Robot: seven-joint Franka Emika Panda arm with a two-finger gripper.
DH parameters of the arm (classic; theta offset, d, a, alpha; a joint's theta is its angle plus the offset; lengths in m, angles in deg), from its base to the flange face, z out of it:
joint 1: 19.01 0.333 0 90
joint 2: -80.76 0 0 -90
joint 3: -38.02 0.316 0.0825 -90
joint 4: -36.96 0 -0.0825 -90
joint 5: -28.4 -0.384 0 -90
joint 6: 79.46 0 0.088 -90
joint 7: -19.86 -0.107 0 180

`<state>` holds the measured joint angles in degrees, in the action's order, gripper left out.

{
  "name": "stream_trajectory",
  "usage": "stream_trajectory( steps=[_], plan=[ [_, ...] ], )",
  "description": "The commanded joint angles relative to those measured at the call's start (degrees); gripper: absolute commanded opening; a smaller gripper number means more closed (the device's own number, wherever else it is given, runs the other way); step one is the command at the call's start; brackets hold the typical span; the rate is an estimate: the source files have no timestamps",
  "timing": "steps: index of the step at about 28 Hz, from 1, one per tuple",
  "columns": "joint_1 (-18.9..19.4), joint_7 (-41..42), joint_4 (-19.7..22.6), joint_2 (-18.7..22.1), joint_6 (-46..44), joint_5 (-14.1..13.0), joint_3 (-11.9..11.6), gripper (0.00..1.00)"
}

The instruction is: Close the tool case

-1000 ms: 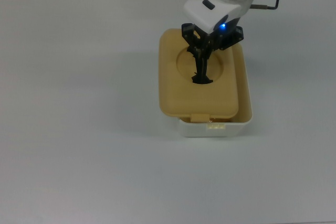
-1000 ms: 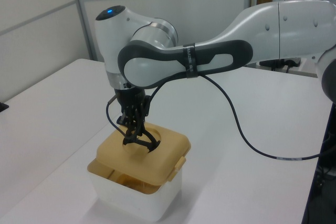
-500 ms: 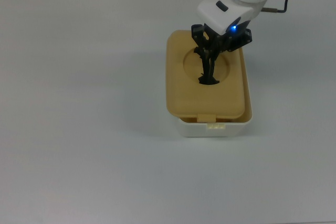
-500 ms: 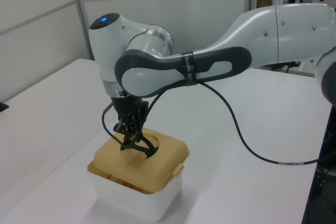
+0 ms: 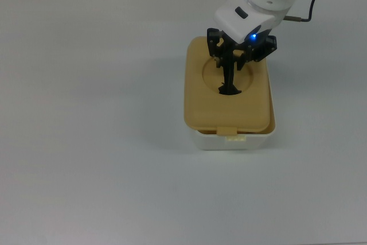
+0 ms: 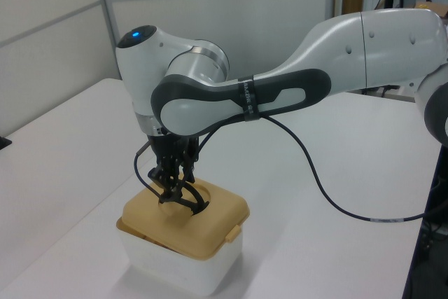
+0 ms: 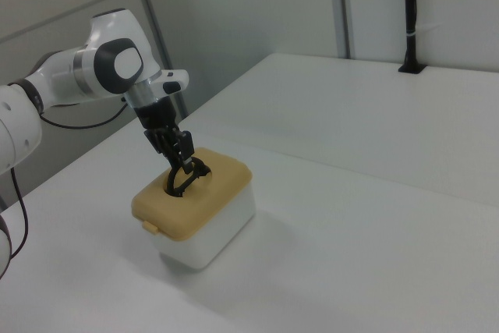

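Observation:
The tool case's white tub [image 5: 236, 141] stands on the white table, right of centre in the top view. Its tan lid [image 5: 206, 106] lies over the tub, covering nearly all of it; only a thin white rim shows at the near and right sides. My gripper [image 5: 230, 80] reaches down into the lid's round recess and is letting go of the black handle [image 5: 230, 89]. In the left view the lid [image 6: 210, 213] sits on the tub [image 6: 178, 271] with the gripper [image 6: 172, 188] above it. The right view shows the lid [image 7: 204, 198], the tub [image 7: 218, 238] and the gripper [image 7: 178, 171].
A black cable [image 6: 329, 201] hangs from the arm down to the table in the left view. A black post [image 7: 408, 17] stands at the table's far edge in the right view. Wall panels rise behind the table.
The gripper has carried the lid toward the top view's right and lowered it. The lid hung off the tub's left side before and now lines up over it.

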<state>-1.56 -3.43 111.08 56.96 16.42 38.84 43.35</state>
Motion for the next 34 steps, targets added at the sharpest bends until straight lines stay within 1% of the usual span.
stream_trajectory(
  steps=[1,5,10,12,16,18,21,24,25,30,34],
  plan=[
    [0.2,-1.3,-0.2,0.4,-0.3,1.1,0.2,1.0],
    [0.1,-0.9,-0.2,1.0,-2.1,1.0,0.3,1.0],
    [-0.3,-0.7,-0.2,3.1,-3.4,0.7,0.3,1.0],
    [-0.8,0.6,-0.2,4.5,-5.3,0.5,0.4,1.0],
    [-2.6,3.3,-0.2,6.4,-8.2,0.2,1.0,1.0],
    [-4.2,3.8,0.0,7.9,-9.3,0.1,1.9,1.0],
    [-6.1,5.7,0.3,10.0,-10.6,-0.1,2.2,1.0],
    [-7.7,8.3,0.3,11.3,-13.0,-0.9,2.1,1.0],
    [-8.9,10.1,0.4,12.3,-14.1,-1.6,2.1,1.0],
    [-11.7,14.5,1.5,14.6,-16.0,-1.7,1.8,1.0],
    [-12.5,16.0,2.6,15.4,-15.9,-1.6,1.3,1.0]
  ],
)
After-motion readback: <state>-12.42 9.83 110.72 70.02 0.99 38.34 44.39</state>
